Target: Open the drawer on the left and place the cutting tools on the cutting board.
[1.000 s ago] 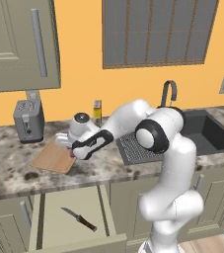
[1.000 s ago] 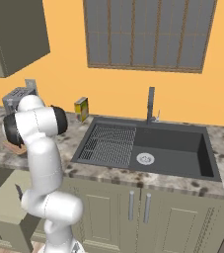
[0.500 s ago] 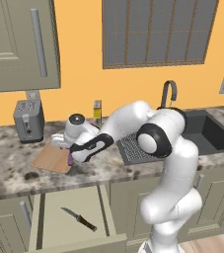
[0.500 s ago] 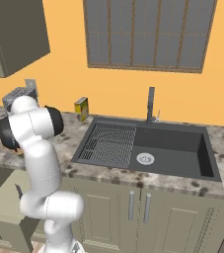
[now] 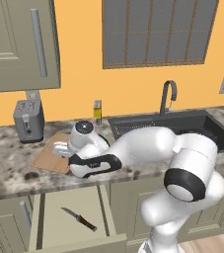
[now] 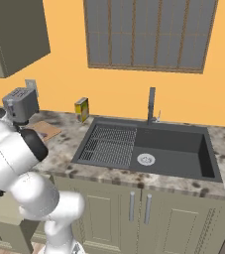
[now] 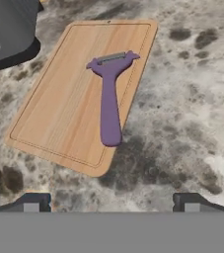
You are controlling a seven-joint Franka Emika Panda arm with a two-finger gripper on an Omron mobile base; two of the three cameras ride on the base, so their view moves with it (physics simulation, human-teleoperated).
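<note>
Purple peeler (image 7: pixel 108 96) flat on the cutting board (image 7: pixel 69 94), upper centre of the hand view — head toward the top edge, handle end near the board's lower rim. Hand (image 7: pixel 111 202) spread wide above speckled countertop (image 7: pixel 182 113), nothing between the fingertips (image 7: pixel 33 201). Toaster (image 7: pixel 10 29) in the upper left corner. Drawer (image 5: pixel 74 217) pulled out at lower left of the left base view — knife (image 5: pixel 79 219) lying inside.
</note>
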